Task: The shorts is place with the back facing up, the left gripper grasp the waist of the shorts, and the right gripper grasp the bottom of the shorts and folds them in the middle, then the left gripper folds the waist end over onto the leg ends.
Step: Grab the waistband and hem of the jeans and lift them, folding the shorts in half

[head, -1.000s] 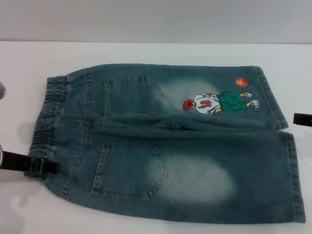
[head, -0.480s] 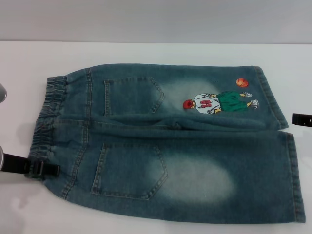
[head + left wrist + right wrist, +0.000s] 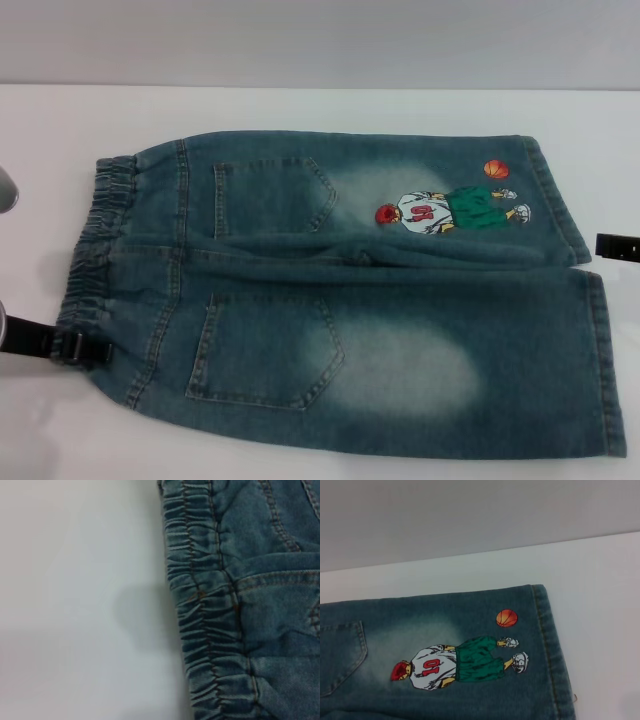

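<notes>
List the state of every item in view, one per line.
shorts: spread flat, unfolded, back pockets facing up
waist of the shorts: gathered, lying on the table, on the robot's left
bottom of the shorts: hems flat, not gripped, on the robot's right
left claw: at the near corner of the waist; grip unclear
right claw: at the view's edge, beside the hems, apart from the denim
table: white, bearing the shorts

The waist of the shorts (image 3: 200, 630), a puckered elastic denim band with stitched rows, runs from the top centre of the frame down to the bottom right. Right of it lies faded blue denim with seams. The left half shows bare white worktop (image 3: 75, 580) bearing a faint grey shadow.
</notes>
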Action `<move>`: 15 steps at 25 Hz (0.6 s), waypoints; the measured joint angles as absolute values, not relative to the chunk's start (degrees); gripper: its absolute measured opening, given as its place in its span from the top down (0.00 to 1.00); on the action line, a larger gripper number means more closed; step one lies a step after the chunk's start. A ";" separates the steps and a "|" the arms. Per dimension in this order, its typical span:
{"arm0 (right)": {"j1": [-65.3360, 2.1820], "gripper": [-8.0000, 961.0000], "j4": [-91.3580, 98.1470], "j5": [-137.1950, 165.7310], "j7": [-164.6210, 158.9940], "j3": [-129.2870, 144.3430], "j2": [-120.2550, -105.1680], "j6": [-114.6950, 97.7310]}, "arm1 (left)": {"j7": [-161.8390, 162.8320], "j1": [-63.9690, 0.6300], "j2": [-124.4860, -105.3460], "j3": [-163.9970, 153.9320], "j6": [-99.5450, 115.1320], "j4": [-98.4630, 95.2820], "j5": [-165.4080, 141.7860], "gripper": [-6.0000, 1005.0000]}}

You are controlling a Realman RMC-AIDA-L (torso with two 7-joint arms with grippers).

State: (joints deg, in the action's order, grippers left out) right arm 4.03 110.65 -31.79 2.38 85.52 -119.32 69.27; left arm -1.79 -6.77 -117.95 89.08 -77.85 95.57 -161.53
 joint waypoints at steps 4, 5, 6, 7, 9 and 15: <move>4.04 0.29 110.65 -31.82 2.38 85.59 -119.34 69.25 | -1.75 -6.88 -117.95 88.89 -77.87 95.49 -161.47 0.26; 4.04 0.29 110.65 -31.82 2.38 85.61 -119.35 69.25 | -1.75 -6.89 -117.95 88.84 -77.88 95.41 -161.39 0.26; 4.04 0.29 110.65 -31.82 2.38 85.69 -119.35 69.25 | -1.75 -6.93 -117.95 88.72 -77.90 95.32 -161.30 0.26; 4.04 0.29 110.65 -31.82 2.38 85.79 -119.36 69.25 | -1.75 -6.98 -117.94 88.51 -77.95 95.20 -161.27 0.27; 4.03 0.29 110.65 -31.82 2.38 86.00 -119.36 69.25 | -1.75 -7.12 -117.94 88.00 -78.12 95.05 -161.22 0.27; 3.96 0.29 110.70 -31.82 2.65 86.13 -119.32 69.26 | -1.72 -7.58 -117.99 87.21 -78.51 94.93 -161.11 0.27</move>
State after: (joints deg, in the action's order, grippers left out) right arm 3.96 110.70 -31.82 2.65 86.13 -119.32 69.26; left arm -1.72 -7.58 -117.99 87.21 -78.51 94.93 -161.11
